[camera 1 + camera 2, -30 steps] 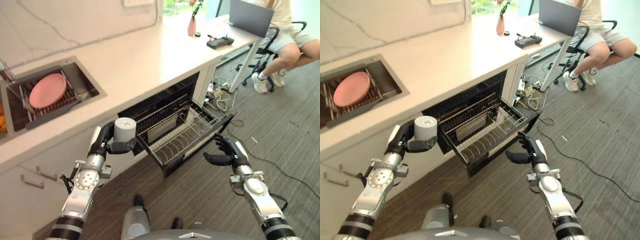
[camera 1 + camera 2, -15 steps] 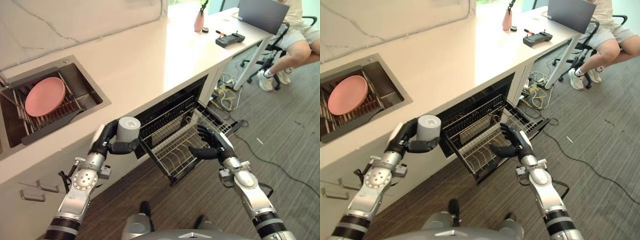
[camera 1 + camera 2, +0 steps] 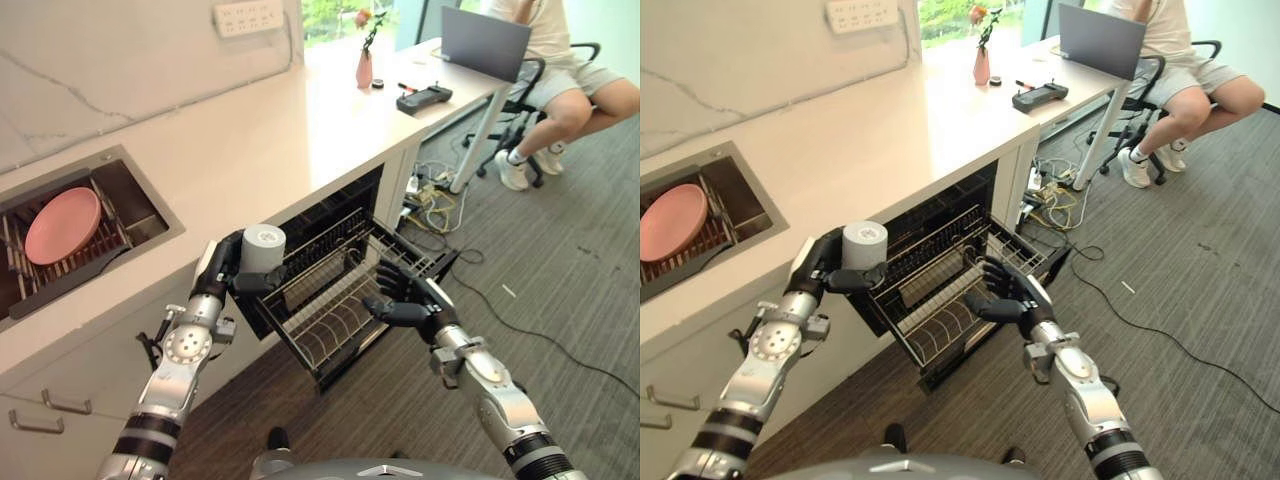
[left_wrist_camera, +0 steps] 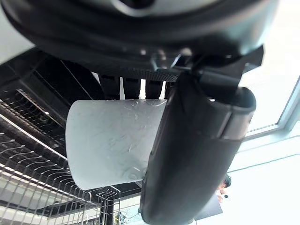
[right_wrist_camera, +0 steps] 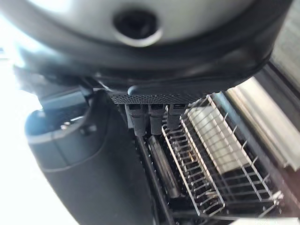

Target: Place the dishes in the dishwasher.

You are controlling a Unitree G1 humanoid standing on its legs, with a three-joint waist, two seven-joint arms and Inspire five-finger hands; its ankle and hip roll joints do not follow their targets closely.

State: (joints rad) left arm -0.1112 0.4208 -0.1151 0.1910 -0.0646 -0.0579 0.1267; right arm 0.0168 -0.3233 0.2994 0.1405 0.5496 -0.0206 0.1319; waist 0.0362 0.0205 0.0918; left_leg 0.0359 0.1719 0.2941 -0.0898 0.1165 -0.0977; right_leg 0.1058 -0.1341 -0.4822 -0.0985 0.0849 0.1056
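From the left eye view, your left hand is curled round a white cup, upright, just above the left near corner of the pulled-out dishwasher rack. Your right hand has its fingers bent above the rack's right near rim. A pink plate lies in the sink, far left. In the left wrist view, thumb and fingers pinch the cup. In the right wrist view, the fingers hover over the rack's wire

Right robot hand close up, dark thumb and fingers over the wire dishwasher rack
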